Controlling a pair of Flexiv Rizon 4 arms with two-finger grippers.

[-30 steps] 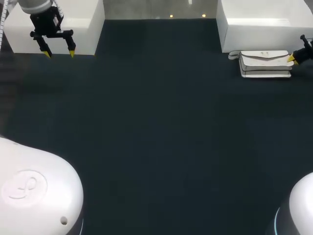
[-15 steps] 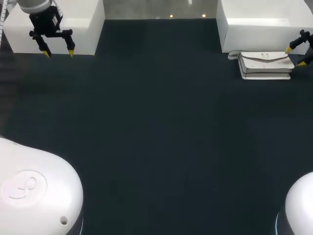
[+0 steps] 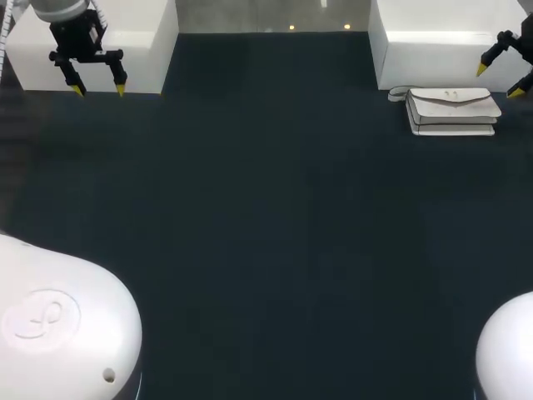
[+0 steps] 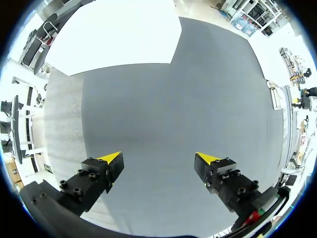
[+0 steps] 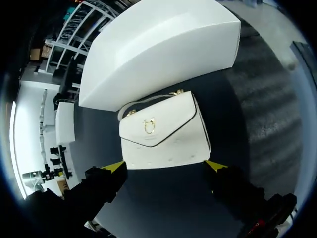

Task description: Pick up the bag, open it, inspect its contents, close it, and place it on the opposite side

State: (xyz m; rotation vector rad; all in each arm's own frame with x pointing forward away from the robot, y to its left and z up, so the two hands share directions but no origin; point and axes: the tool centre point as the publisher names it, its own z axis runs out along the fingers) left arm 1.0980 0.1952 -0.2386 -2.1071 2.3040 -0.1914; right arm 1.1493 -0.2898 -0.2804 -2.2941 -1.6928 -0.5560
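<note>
1. Dark table (image 3: 266, 233), with one white box (image 3: 141, 50) at the far left and another white box (image 3: 450, 50) at the far right.
2. White bag (image 3: 452, 110) (image 5: 166, 131) lying flat at the far right, just in front of the right-hand white box, flap down over a small gold clasp (image 5: 148, 126).
3. Right gripper (image 3: 500, 82) (image 5: 165, 165) up by the bag's right end, fingers spread wide, holding nothing.
4. Left gripper (image 3: 99, 89) (image 4: 159, 157) well apart from the bag, at the far left in front of the other white box, fingers spread wide, nothing between them.
</note>
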